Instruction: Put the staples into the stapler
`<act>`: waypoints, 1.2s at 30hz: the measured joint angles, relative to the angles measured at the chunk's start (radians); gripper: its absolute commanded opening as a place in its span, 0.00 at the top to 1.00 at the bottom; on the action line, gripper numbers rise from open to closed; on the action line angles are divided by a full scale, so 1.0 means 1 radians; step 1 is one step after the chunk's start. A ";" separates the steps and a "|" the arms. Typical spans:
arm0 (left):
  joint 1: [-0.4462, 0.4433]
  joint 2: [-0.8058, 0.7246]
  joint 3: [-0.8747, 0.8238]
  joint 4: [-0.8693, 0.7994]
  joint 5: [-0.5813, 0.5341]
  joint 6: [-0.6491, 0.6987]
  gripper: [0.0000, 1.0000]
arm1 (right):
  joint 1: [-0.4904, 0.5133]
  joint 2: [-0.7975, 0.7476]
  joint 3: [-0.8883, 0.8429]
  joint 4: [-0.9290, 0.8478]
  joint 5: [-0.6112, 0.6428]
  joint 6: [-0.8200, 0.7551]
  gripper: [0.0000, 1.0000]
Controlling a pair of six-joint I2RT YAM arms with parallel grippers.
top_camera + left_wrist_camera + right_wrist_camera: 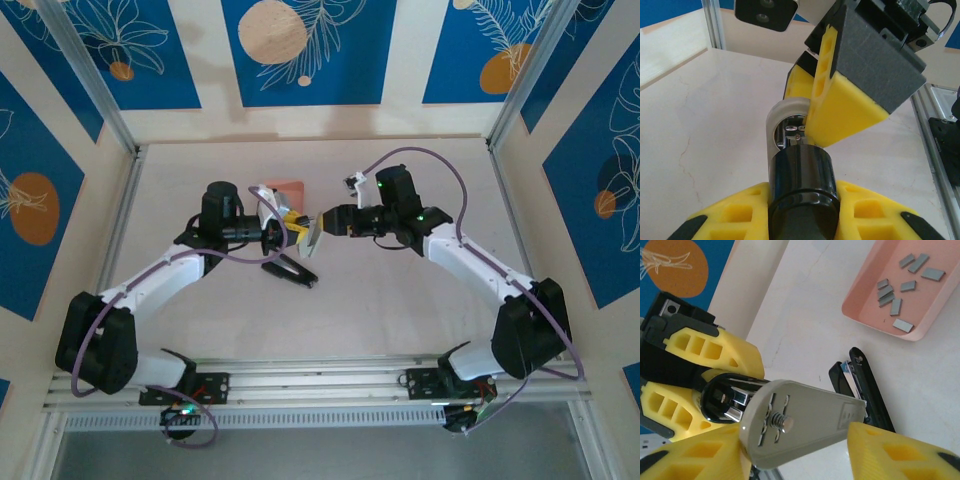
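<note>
A stapler (298, 230) with a glossy black top (801, 175), a chrome magazine (790, 131) and a grey base (805, 420) hangs above the table's middle between both arms. My left gripper (802, 200) is shut on its black body, one yellow finger on each side. From the other side my right gripper (800, 440) is closing round the grey base, its fingers (890, 452) on either side of the base's edges. The staples (896, 305), several small grey strips, lie loose in the salmon-pink tray (865, 310).
A second, black stapler (292, 271) lies open on the table just in front of the grippers, with its metal rail (852, 377) showing. The pink tray (288, 188) sits just behind them. Aluminium rails border the table on each side.
</note>
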 measured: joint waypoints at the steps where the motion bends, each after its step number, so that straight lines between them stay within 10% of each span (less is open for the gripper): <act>1: 0.000 0.000 0.000 0.000 -0.001 0.000 1.00 | 0.001 0.004 0.003 0.003 -0.006 0.005 0.62; 17: -0.002 -0.011 -0.006 -0.013 -0.018 -0.029 1.00 | -0.167 0.033 -0.185 0.080 -0.019 0.211 0.68; 36: -0.002 -0.053 0.067 0.085 0.032 -0.178 1.00 | -0.217 0.057 -0.381 0.179 0.026 0.325 0.53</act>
